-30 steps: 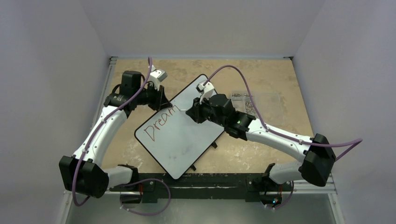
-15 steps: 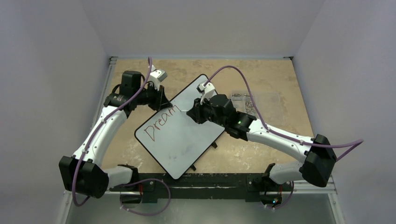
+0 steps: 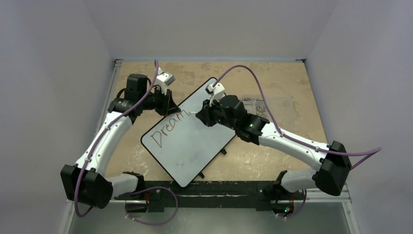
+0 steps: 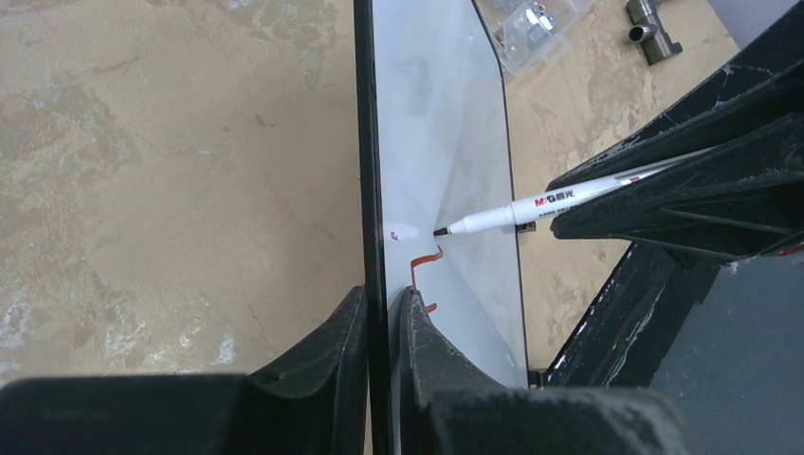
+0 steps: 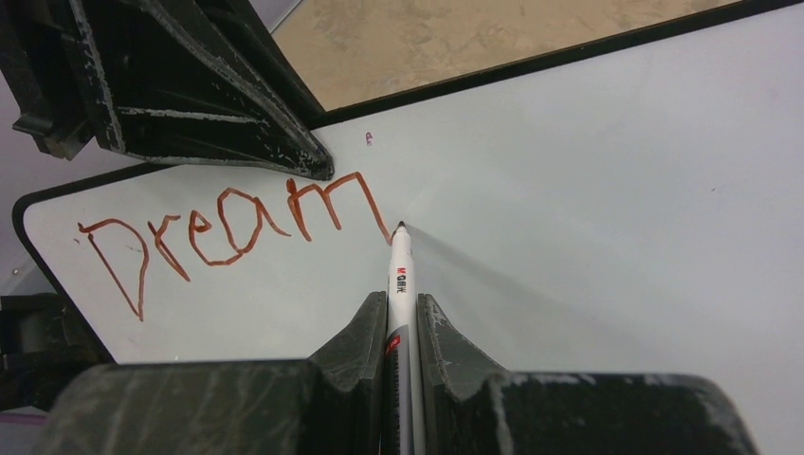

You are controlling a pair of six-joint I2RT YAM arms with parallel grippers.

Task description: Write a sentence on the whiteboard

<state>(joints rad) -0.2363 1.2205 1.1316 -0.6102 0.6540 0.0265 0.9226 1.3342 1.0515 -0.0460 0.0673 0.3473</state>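
In the middle of the tan surface (image 3: 292, 78) the whiteboard (image 3: 204, 136) lies face up, turned on the diagonal with one rounded corner pointing to the far side. One word, "Dream" (image 5: 228, 232), stands on it in reddish-brown ink near the upper left edge, the letters uneven but readable. Most of the board is bare white, apart from a faint smudge lower down and a tiny speck above the m.

A single word is no sentence, so I judge the task to be at an early stage: the first word looks finished, and the rest has yet to be written on the open space to its right and below.

The left pincer (image 4: 384, 303) is closed on the board's thin black rim, one finger on each side, and steadies it. The right pincer (image 5: 401, 308) is clamped on a white marker (image 5: 399, 265) whose tip sits at the foot of the m's last stroke; whether it presses the board I cannot tell. A small clear box (image 3: 265, 105) sits beyond the right arm.
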